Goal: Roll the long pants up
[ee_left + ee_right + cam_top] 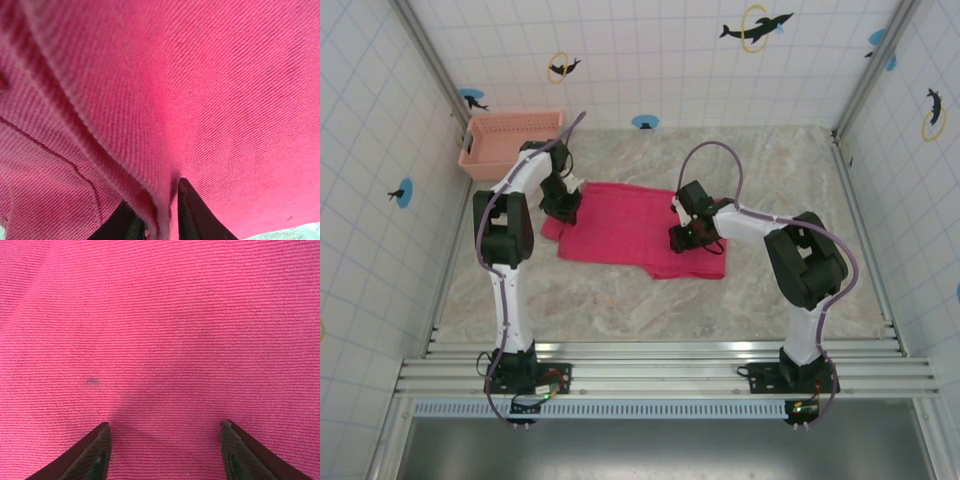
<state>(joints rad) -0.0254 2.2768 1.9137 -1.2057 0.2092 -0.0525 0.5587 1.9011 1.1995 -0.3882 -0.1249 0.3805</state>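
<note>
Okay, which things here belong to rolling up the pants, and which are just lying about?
Job: long pants; left gripper, cloth fold between its fingers; right gripper, open over the cloth.
Lying about: pale pink basket, far left corner.

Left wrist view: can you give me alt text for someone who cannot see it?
A raised fold of the bright pink-red woven cloth pants runs down between the two dark fingertips of the left gripper at the bottom edge. A sliver of pale marbled tabletop shows in the bottom right corner.
</note>
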